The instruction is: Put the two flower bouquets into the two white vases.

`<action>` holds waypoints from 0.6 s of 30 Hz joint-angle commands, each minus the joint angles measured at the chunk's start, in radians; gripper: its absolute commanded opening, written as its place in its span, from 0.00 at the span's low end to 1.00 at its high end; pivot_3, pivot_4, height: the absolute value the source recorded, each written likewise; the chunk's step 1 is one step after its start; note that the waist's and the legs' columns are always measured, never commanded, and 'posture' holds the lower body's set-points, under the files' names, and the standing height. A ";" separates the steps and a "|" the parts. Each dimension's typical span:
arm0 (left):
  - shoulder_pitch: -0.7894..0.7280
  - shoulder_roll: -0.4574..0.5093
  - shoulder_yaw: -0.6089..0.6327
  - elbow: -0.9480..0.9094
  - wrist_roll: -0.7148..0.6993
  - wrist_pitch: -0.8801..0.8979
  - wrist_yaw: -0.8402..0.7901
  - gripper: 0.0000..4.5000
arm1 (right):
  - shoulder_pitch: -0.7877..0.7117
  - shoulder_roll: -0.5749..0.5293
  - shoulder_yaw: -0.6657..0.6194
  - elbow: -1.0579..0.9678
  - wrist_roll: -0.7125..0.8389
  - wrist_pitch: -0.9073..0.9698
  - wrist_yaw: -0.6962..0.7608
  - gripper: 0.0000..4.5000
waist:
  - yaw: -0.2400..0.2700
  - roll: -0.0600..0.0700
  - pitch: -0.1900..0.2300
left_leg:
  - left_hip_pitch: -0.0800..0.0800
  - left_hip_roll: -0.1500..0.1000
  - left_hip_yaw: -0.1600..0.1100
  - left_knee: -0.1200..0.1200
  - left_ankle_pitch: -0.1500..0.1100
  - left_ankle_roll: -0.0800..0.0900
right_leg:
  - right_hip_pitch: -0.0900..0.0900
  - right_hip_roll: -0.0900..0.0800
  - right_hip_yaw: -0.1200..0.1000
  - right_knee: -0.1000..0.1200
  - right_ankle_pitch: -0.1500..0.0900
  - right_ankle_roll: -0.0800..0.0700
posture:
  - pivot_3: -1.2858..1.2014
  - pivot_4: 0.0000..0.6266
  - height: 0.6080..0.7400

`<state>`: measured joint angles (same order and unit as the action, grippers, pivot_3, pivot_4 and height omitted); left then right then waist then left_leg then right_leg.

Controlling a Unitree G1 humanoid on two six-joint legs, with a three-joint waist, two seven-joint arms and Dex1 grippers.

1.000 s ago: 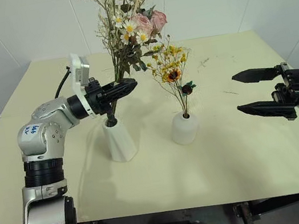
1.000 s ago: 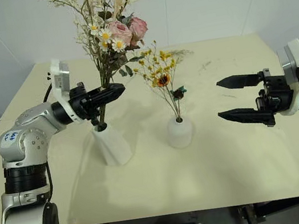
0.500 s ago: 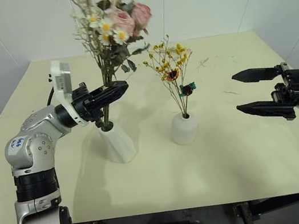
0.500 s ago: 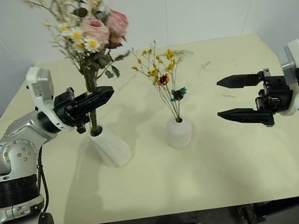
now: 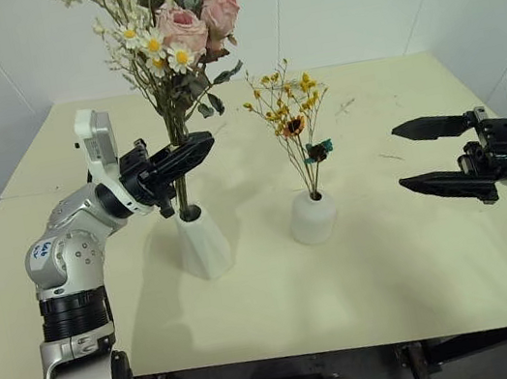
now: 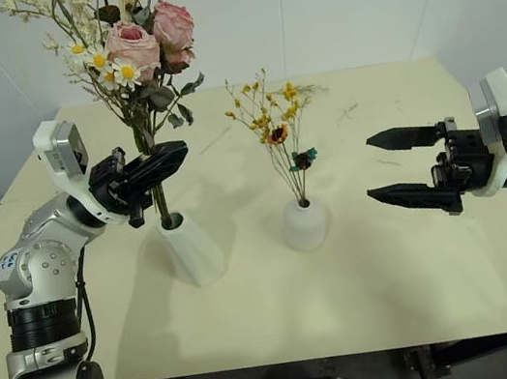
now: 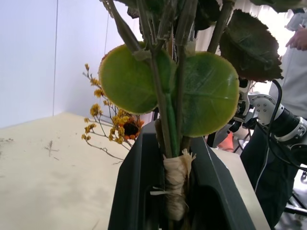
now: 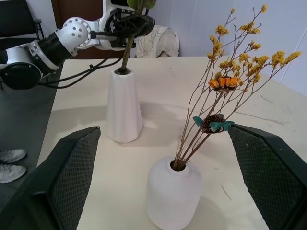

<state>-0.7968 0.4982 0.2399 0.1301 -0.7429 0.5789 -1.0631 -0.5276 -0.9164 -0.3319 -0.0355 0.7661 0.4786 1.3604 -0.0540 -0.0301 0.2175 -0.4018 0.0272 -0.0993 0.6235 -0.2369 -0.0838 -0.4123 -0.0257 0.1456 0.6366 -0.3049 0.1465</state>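
The fuller bouquet (image 5: pixel 178 34), with pink roses and daisies, stands nearly upright with its stems in the mouth of the tall faceted white vase (image 5: pixel 203 244). My left gripper (image 5: pixel 205 142) is shut on those stems just above the vase, at the raffia tie (image 7: pixel 175 178). The thin bouquet of yellow blossoms (image 5: pixel 292 110) stands in the shorter rounded white vase (image 5: pixel 313 217) to the right. My right gripper (image 5: pixel 401 157) hangs open and empty, further right, level with the vases and pointing at them. Its fingers (image 8: pixel 72 172) frame both vases in the right wrist view.
Both vases sit mid-table on the pale yellow table (image 5: pixel 396 272). Loose twig scraps (image 5: pixel 347 106) lie behind the rounded vase. A white wall stands behind the table. A person in white (image 7: pixel 293 72) stands off to the side.
My left gripper moved left with the rose bouquet, swinging it from a rightward lean to nearly upright. The tall vase tipped briefly and stands straight again. The right gripper stayed still.
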 commanded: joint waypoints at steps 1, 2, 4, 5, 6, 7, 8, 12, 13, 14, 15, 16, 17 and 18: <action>0.004 -0.004 0.004 -0.016 -0.018 -0.014 -0.012 0.03 | 0.002 0.000 -0.014 -0.018 0.003 -0.019 -0.007 1.00 | 0.000 0.000 0.000 | 0.000 0.000 0.000 0.000 0.000 0.000 | 0.000 0.000 0.000 0.000 0.000 0.000 | 0.52 0.24 1.00; 0.004 -0.007 0.003 -0.014 -0.017 -0.015 -0.012 0.03 | 0.002 0.001 -0.014 -0.018 0.002 -0.019 -0.008 1.00 | 0.000 0.000 0.000 | 0.000 0.000 0.000 0.000 0.000 0.000 | 0.000 0.000 0.000 0.000 0.000 0.000 | 0.52 0.24 1.00; 0.007 -0.010 0.000 -0.009 -0.013 -0.018 -0.012 0.03 | 0.002 0.002 -0.013 -0.019 0.002 -0.019 -0.010 1.00 | 0.000 0.000 0.000 | 0.000 0.000 0.000 0.000 0.000 0.000 | 0.000 0.000 0.000 0.000 0.000 0.000 | 0.52 0.24 1.00; 0.010 -0.010 -0.001 -0.007 -0.011 -0.020 -0.014 0.03 | 0.002 0.002 -0.013 -0.020 0.002 -0.020 -0.011 1.00 | 0.000 0.000 0.000 | 0.000 0.000 0.000 0.000 0.000 0.000 | 0.000 0.000 0.000 0.000 0.000 0.000 | 0.52 0.24 1.00; 0.014 -0.009 -0.003 -0.006 -0.008 -0.021 -0.016 0.03 | 0.003 0.002 -0.014 -0.020 0.002 -0.020 -0.011 1.00 | 0.000 0.000 0.000 | 0.000 0.000 0.000 0.000 0.000 0.000 | 0.000 0.000 0.000 0.000 0.000 0.000 | 0.52 0.24 1.00; 0.019 -0.006 -0.006 -0.003 -0.002 -0.021 -0.016 0.03 | 0.002 0.002 -0.013 -0.020 0.002 -0.020 -0.012 1.00 | 0.000 0.000 0.000 | 0.000 0.000 0.000 0.000 0.000 0.000 | 0.000 0.000 0.000 0.000 0.000 0.000 | 0.52 0.24 1.00; 0.024 -0.005 -0.007 -0.001 -0.002 -0.019 -0.019 0.03 | 0.002 0.002 -0.013 -0.019 0.001 -0.020 -0.013 1.00 | 0.000 0.000 0.000 | 0.000 0.000 0.000 0.000 0.000 0.000 | 0.000 0.000 0.000 0.000 0.000 0.000 | 0.52 0.24 1.00; 0.046 0.004 -0.016 0.002 0.005 -0.017 -0.033 0.03 | 0.005 0.002 -0.013 -0.021 0.001 -0.019 -0.016 1.00 | 0.000 0.000 0.000 | 0.000 0.000 0.000 0.000 0.000 0.000 | 0.000 0.000 0.000 0.000 0.000 0.000 | 0.52 0.24 1.00; 0.051 0.006 -0.018 0.002 0.007 -0.016 -0.034 0.03 | 0.005 0.002 -0.012 -0.021 0.000 -0.019 -0.016 1.00 | 0.000 0.000 0.000 | 0.000 0.000 0.000 0.000 0.000 0.000 | 0.000 0.000 0.000 0.000 0.000 0.000 | 0.52 0.24 1.00; 0.055 0.008 -0.019 0.005 0.009 -0.016 -0.035 0.03 | 0.003 0.002 -0.011 -0.019 0.000 -0.020 -0.016 1.00 | 0.000 0.000 0.000 | 0.000 0.000 0.000 0.000 0.000 0.000 | 0.000 0.000 0.000 0.000 0.000 0.000 | 0.52 0.24 1.00; 0.059 0.009 -0.020 0.008 0.012 -0.018 -0.037 0.03 | 0.001 0.002 -0.010 -0.017 -0.001 -0.020 -0.016 1.00 | 0.000 0.000 0.000 | 0.000 0.000 0.000 0.000 0.000 0.000 | 0.000 0.000 0.000 0.000 0.000 0.000 | 0.52 0.24 1.00; 0.065 0.012 -0.024 0.009 0.018 -0.022 -0.041 0.03 | 0.000 0.002 -0.009 -0.016 -0.001 -0.020 -0.015 1.00 | 0.000 0.000 0.000 | 0.000 0.000 0.000 0.000 0.000 0.000 | 0.000 0.000 0.000 0.000 0.000 0.000 | 0.52 0.24 1.00; 0.071 0.014 -0.027 0.011 0.023 -0.027 -0.045 0.03 | -0.001 0.002 -0.008 -0.015 -0.002 -0.021 -0.015 1.00 | -0.001 0.000 0.000 | 0.000 0.000 0.000 0.000 0.000 0.000 | 0.000 0.000 0.000 0.000 0.000 0.000 | 0.52 0.24 1.00; 0.075 0.014 -0.029 0.012 0.028 -0.032 -0.048 0.03 | -0.002 0.002 -0.008 -0.014 -0.003 -0.022 -0.014 1.00 | -0.001 0.000 0.000 | 0.000 0.000 0.000 0.000 0.000 0.000 | 0.000 0.000 0.000 0.000 0.000 0.000 | 0.52 0.24 1.00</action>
<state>-0.7304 0.4946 0.2120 0.1525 -0.7203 0.5674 -1.0956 -0.5265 -0.9148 -0.3231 -0.0355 0.7574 0.4758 1.3511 -0.0550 -0.0301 0.2175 -0.4017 0.0272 -0.0993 0.6235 -0.2369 -0.0838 -0.4123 -0.0257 0.1456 0.6368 -0.3049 0.1465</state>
